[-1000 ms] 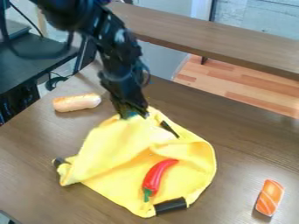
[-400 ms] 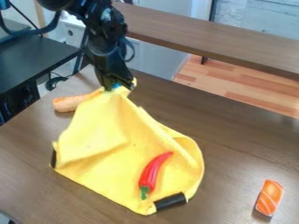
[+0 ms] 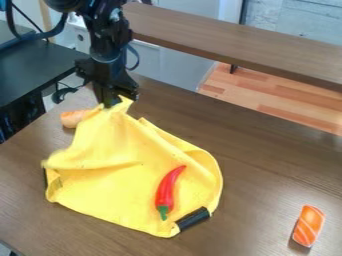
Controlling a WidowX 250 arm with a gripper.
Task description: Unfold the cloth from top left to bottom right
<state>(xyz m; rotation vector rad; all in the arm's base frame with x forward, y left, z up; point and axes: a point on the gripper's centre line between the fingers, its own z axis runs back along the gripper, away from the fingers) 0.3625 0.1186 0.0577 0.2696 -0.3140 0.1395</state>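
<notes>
The jaws of the gripper (image 3: 109,104) were pinched together on a raised corner of the yellow cloth (image 3: 143,167), close to the bench's far left corner. From that grip the cloth sloped down and spread towards the near edge of the bench (image 3: 267,170), with soft folds across its upper half and a loose, curled fold on its left side. Just beside the pinched corner, on the side towards the bench's left edge, lay a toy bread roll (image 3: 71,118), partly hidden by the cloth. A red toy chili pepper (image 3: 169,189) rested on top of the cloth, its green stem pointing to the bench's near edge. A dark, tube-like piece (image 3: 193,218) showed at the cloth's near right rim; whether it was fixed to the fabric could not be told. Another dark strip (image 3: 45,178) showed at the cloth's left rim. Well apart from the cloth, towards the right of the bench, lay an orange toy salmon piece (image 3: 308,226) with pale stripes. Beyond the bench's far edge ran a long wooden board (image 3: 254,42), and past its left edge stood a dark table (image 3: 40,75).
</notes>
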